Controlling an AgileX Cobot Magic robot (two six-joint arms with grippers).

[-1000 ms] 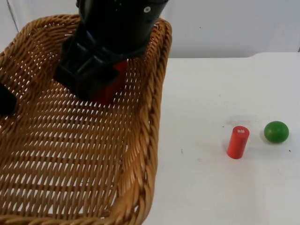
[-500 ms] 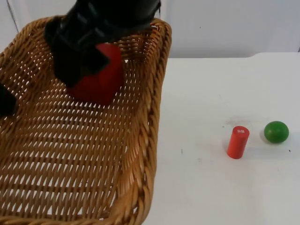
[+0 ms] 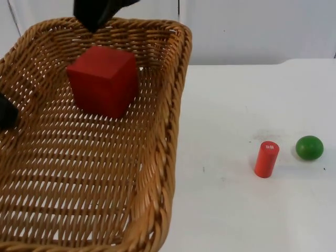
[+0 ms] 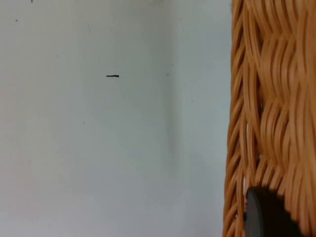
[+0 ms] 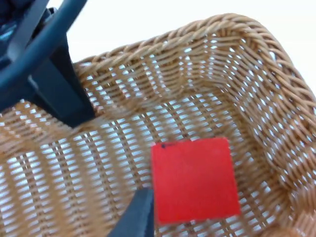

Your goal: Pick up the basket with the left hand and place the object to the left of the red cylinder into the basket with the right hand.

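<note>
The wicker basket (image 3: pixel 173 105) hangs above the table's left side, with my left gripper (image 3: pixel 4 113) shut on its left rim. In the left wrist view, the black fingertip (image 4: pixel 266 217) presses against the woven basket rim (image 4: pixel 266 98). A red cube (image 3: pixel 103 80) lies inside the basket near its far end, free of any grip. My right gripper (image 3: pixel 97 11) hovers open above the basket's far rim, apart from the cube. In the right wrist view, the cube (image 5: pixel 193 180) rests on the basket floor (image 5: pixel 74 163) beside a fingertip (image 5: pixel 136 217). The red cylinder (image 3: pixel 266 159) stands on the table at the right.
A green ball (image 3: pixel 309 147) sits just right of the red cylinder. White table (image 3: pixel 236 210) stretches between the basket and the cylinder. The grey partition wall (image 3: pixel 252 26) closes the back. My left arm (image 5: pixel 44 74) shows at the basket's rim in the right wrist view.
My right gripper let go of the red cube and rose up and away toward the back. The cube now lies uncovered in the basket. The basket and left gripper stayed put.
</note>
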